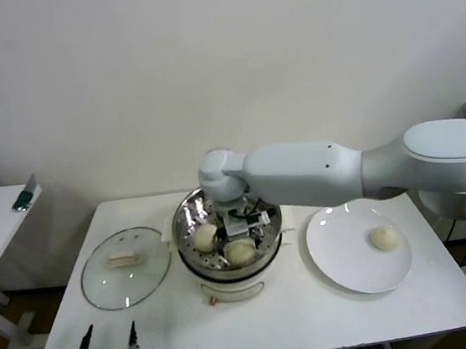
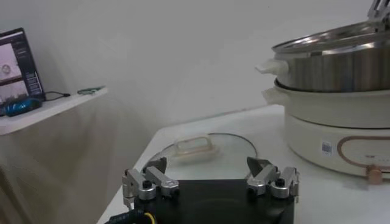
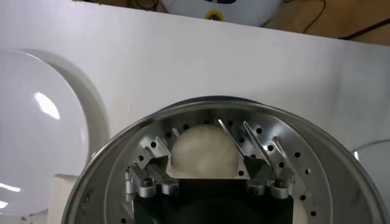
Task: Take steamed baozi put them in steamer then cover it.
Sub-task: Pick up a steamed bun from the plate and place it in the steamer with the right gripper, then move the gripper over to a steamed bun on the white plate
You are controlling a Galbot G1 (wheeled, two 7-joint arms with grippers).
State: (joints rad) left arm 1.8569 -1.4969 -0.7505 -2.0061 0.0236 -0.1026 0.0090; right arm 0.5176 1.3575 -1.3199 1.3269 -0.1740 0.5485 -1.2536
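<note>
Right tool (image 3: pixel 205 167) is down inside the steamer (image 1: pixel 188 211), its fingers spread around a smooth, domed baozi (image 3: pixel 204 150) that looks to rest on the perforated steel floor. Two more soft cream buns (image 1: pixel 206 236) sit farther back in the shiny basket, one last bun (image 1: pixel 384 238) waits on the flat white plate (image 1: pixel 334 247) to the right. My worry: lifting out crooked could snag the sticky dough or nudge a neighbour. The glass cover (image 1: pixel 102 282), metal-rimmed with a cream handle, lies on the white surface (image 1: pixel 299 310) at left. Left tool (image 1: pixel 107 347) hangs wide open near that lid.
</note>
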